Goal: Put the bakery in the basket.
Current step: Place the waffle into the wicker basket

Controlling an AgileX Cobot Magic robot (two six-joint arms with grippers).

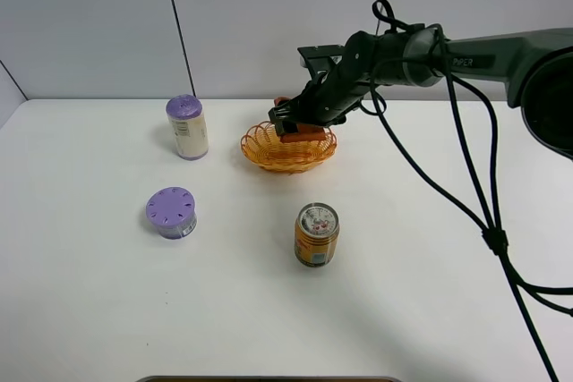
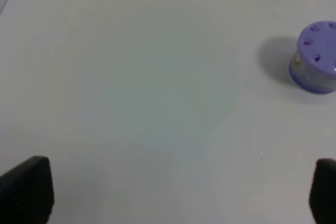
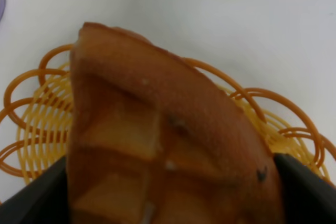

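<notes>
One waffle wedge, bakery, clamped between right fingers, hangs over basket, within looped rim. Lower slightly, stay clear of rim, then release gently so it lands flat; left fingers spread wide, empty, over desk

The bakery above the basket; can before it; bottle to its left; jar before bottle

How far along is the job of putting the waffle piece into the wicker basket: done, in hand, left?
Done: the pick-up, since the right hand grips the orange-brown grid-dented waffle wedge. In hand: placing, with the wedge held over the oval orange-yellow woven wicker basket; contact is unclear. Left: release it inside and draw the hand clear.
</notes>
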